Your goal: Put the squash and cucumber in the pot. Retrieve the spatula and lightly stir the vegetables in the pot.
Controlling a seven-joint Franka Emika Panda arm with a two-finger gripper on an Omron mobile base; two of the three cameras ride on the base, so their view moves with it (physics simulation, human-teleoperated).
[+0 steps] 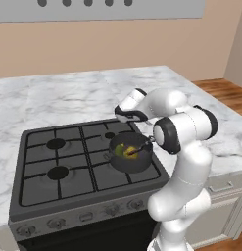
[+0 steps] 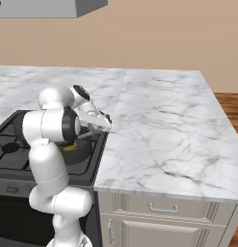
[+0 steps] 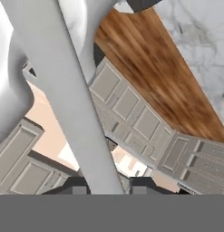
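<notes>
Nearest, the stove [image 1: 54, 171] front with its row of knobs [image 1: 56, 223], and to the right the pale cabinet drawers [image 2: 159, 207] under the counter [image 2: 159, 125].

On the near right burner, the pot [image 1: 142, 162], upright, dark and round. Inside it, the squash [image 1: 125, 148], yellow, and touching it on the left the cucumber [image 1: 118, 153], green, both low against the pot's floor. Also in the pot, the blade end of the spatula [image 1: 138, 148], tilted, with the thin handle rising to the right over the rim toward the end effector.

In the hand view, end effector [image 3: 106, 186] narrow, one fingertip on each side of the broad grey spatula handle; cannot tell whether pressing on it or just off it.

Left of the pot, bare grates and three more burners.

Farther off, marble counter around the stove, well clear of the pot; wooden floor [image 1: 225, 90] at far right; then the tan wall [image 1: 117, 44] and the grey hood [image 1: 93, 12] above.
</notes>
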